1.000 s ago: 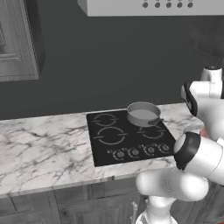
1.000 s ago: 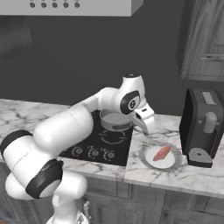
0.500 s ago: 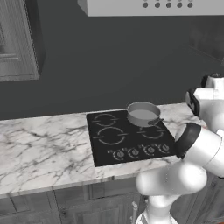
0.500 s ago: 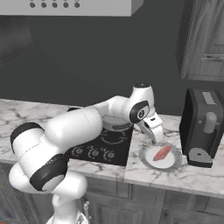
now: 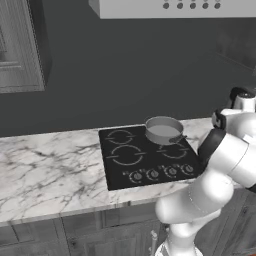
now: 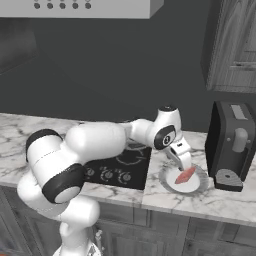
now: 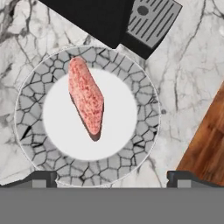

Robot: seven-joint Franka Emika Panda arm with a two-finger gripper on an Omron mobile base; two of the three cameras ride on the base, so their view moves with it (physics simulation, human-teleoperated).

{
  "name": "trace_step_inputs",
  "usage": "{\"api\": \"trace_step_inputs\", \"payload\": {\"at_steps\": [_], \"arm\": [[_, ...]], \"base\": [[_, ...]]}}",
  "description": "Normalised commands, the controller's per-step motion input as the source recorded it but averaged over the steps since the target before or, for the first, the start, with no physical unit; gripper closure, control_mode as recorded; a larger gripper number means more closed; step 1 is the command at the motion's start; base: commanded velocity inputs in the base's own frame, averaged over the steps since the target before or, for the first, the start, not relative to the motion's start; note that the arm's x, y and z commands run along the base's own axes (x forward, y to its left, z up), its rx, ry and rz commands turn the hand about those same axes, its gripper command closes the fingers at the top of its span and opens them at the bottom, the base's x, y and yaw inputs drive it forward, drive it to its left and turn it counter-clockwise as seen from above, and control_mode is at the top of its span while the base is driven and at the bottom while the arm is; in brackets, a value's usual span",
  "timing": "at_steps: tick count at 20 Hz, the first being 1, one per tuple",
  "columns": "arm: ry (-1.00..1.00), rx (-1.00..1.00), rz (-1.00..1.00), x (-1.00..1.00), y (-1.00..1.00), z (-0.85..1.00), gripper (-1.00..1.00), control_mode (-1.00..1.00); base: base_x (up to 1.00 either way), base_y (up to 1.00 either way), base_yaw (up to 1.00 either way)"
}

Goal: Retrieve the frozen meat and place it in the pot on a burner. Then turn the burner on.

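So your claw is hanging right over the meat, tips spread wide and nothing between them yet. The meat lies on the plate on the desk, right of the stove, just left of the coffee machine. The pot sits on the far right burner, well apart. Frozen, so I'd guess it's stiff, light, and probably slick. It's a long narrow lump, so you'd want to pinch across the skinny middle, not the pointy ends.
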Motion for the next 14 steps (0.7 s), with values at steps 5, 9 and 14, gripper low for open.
{"api": "trace_step_inputs", "payload": {"at_steps": [5,9,14], "arm": [[0.0,0.0,0.0,0.27,-0.12,-0.25,-1.0,-1.0],[-0.03,0.0,0.0,0.25,-0.04,-0.08,-1.0,-1.0],[-0.01,0.0,0.0,0.05,-0.1,-0.19,-1.0,-1.0]], "base": [[0.0,0.0,0.0],[0.0,0.0,0.0],[0.0,0.0,0.0]]}}
